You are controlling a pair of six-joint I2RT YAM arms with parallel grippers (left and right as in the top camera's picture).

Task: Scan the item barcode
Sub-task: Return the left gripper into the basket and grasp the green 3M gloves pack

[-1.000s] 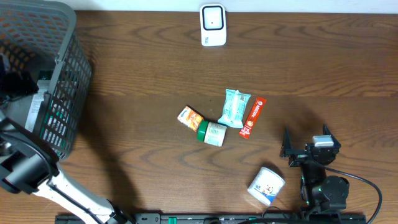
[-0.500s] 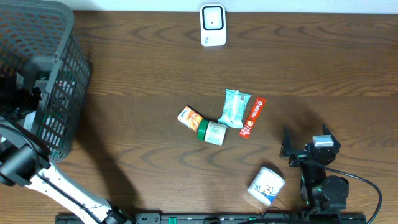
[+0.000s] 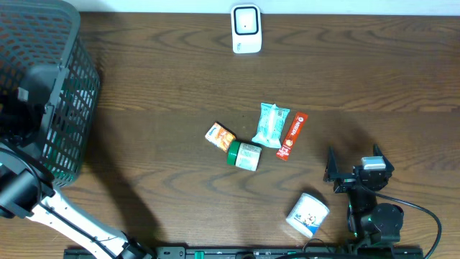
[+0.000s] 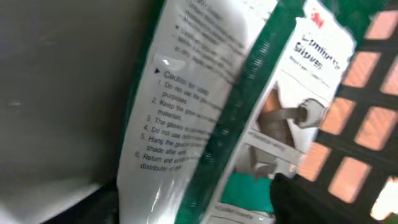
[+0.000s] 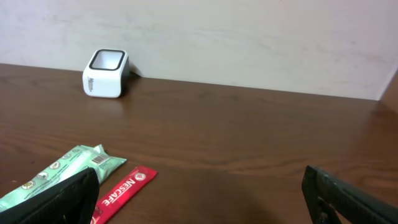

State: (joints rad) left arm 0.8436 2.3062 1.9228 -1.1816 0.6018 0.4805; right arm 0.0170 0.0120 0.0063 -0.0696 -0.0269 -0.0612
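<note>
**Inspector:** Begin at the left. What is in the basket (image 3: 68, 86)?

**Assistant:** Dark plastic lattice, rigid, with tall walls. The left arm reaches over its rim, and the left gripper (image 4: 189, 206) hangs right at a glove packet (image 4: 205, 106) lying against the lattice wall. This is most likely the item to be scanned. The packet is glossy film, white with a green band and small print, flat and pliable.

**Inspector:** Is it gripped?

**Assistant:** I cannot tell. One dark finger shows on each side of the packet, but no contact is visible.

**Inspector:** And the scanner (image 3: 245, 29)?

**Assistant:** A small white box with rounded corners at the far edge of the table (image 3: 158, 79). It stands well apart from the basket, window facing the work area, presumably so a barcode can be held up to it.

**Inspector:** The middle?

**Assistant:** A loose cluster on dark wood grain: an orange sachet (image 3: 220, 136), a jar (image 3: 245, 154) on its side with a green lid, a crinkled teal pouch (image 3: 273, 124) and a slim red stick (image 3: 293, 135). A white tub (image 3: 307, 214) lies nearer the front.

**Inspector:** The right side?

**Assistant:** The right gripper (image 5: 202, 202) stands spread wide and empty, seemingly parked.
</note>
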